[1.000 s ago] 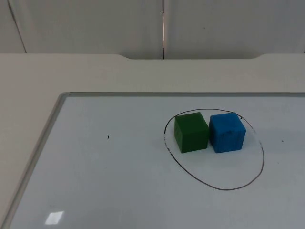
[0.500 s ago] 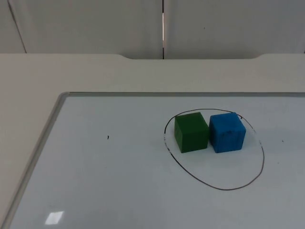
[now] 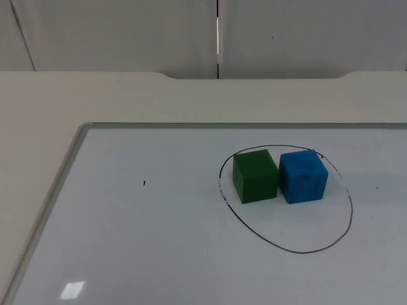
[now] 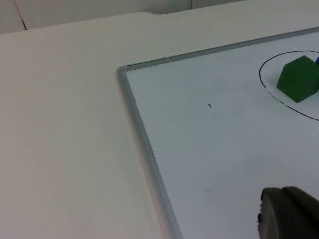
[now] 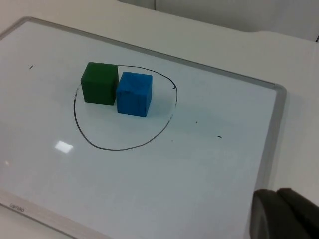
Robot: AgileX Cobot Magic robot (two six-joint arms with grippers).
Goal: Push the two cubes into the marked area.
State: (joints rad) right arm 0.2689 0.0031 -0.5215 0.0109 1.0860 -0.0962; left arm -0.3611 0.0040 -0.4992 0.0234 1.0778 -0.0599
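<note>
Grey partition wall behind a white table top; a whiteboard is laid on it.

Top view: green cube and blue cube are seen touching side by side, both inside the drawn oval, at its far part. No further push is judged necessary. Nothing is changed from the earlier frames.

Left wrist view: the left gripper is held over the board's near left; the green cube lies far beyond it. The fingers are shut.

Right wrist view: the right gripper waits at the board's right edge, well apart from both cubes; nothing is seen held, the fingers are shut.
</note>
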